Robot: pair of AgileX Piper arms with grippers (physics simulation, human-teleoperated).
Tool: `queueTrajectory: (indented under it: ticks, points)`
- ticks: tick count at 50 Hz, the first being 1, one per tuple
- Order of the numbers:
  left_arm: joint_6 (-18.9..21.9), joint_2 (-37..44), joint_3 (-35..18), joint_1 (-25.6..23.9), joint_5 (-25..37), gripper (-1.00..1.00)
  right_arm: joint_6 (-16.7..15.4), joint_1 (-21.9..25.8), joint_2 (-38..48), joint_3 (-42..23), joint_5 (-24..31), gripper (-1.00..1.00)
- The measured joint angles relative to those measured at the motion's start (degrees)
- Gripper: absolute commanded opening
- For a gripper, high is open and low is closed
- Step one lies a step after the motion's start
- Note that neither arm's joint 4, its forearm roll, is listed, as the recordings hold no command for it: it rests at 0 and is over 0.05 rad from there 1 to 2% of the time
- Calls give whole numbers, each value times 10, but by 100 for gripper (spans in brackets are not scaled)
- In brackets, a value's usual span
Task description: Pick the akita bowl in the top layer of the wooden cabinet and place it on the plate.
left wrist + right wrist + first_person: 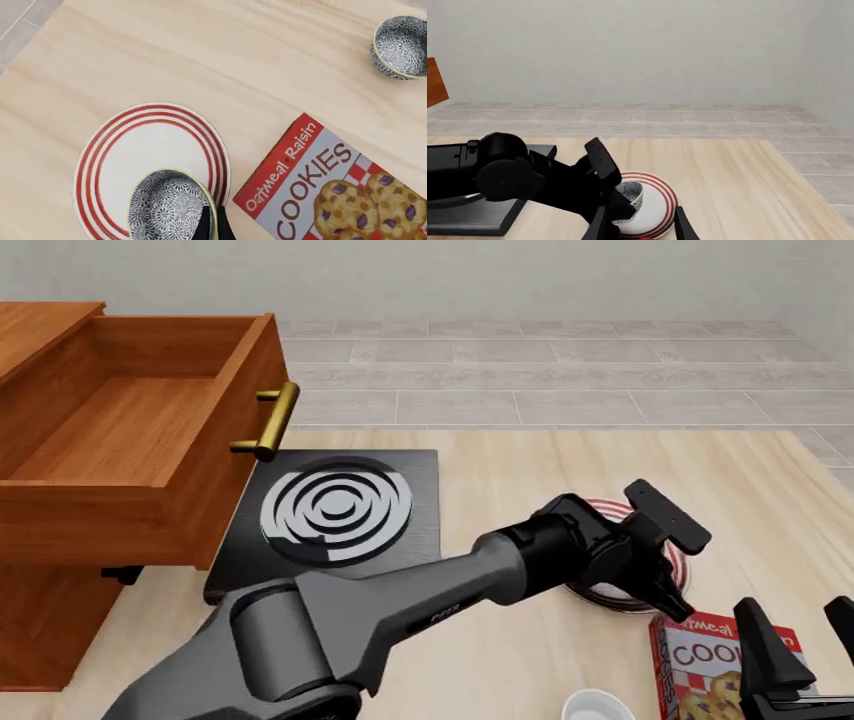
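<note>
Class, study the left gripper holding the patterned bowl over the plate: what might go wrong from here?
1. The akita bowl sits near the edge of the plate, not centred, so it may tip off the rim on release.
2. The cookie box lies close beside the plate; the left gripper may knock it when withdrawing.

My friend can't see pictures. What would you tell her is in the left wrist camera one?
A small black-and-white speckled bowl sits on a round white plate with red rings, with a black gripper finger at its rim. Beside them on the pale wooden table lie a red cookie box and another speckled bowl.
</note>
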Motion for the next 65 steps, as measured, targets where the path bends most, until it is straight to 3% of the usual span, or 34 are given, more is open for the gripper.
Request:
queueTrajectory:
  ticks: [65]
  points:
    - [-87, 19, -24, 1, 0, -100, 0, 0, 0, 0, 0, 100]
